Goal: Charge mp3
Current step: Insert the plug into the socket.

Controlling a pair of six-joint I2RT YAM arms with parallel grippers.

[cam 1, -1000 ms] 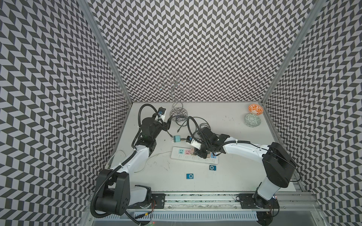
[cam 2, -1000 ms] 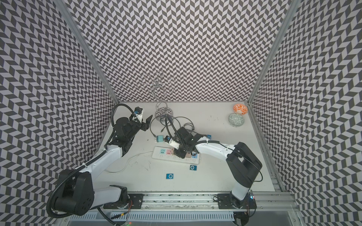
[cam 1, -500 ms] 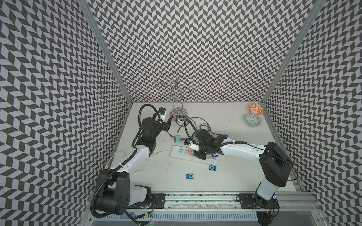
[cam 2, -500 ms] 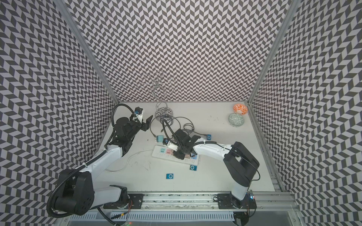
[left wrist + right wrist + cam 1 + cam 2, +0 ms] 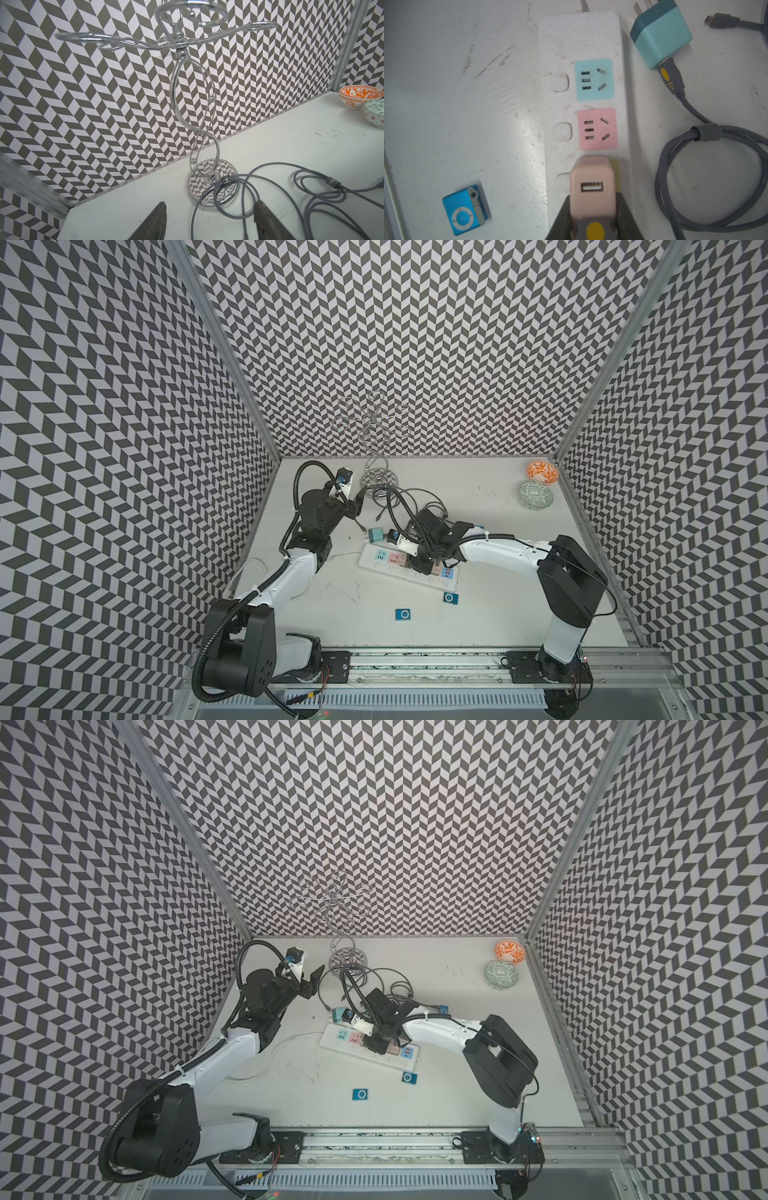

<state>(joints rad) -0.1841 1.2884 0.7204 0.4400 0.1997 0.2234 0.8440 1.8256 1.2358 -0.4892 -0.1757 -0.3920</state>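
Right gripper clamped on the pink USB charger, one finger on each flank. The charger stands over the yellow socket of the power strip, next along from the pink outlet, with its USB port facing up and empty. Cannot tell whether the prongs are fully home. Step in hand, as I read it, is seating the charger. Best done by pressing straight down, square to the strip, with no twist, since the strip looks free to skid on the table. Let go only once the body sits flush. A grey plug with a yellow dot shows between the fingers; whether it is gripped too is unclear. Left gripper jaws apart, holding nothing, well away from the strip over grey cable loops. Blue mp3 player is small, flat and squarish, with a white-ringed control wheel and a silver edge with a jack hole. It lies face up near the strip's button side, level with the yellow socket, no cable attached.
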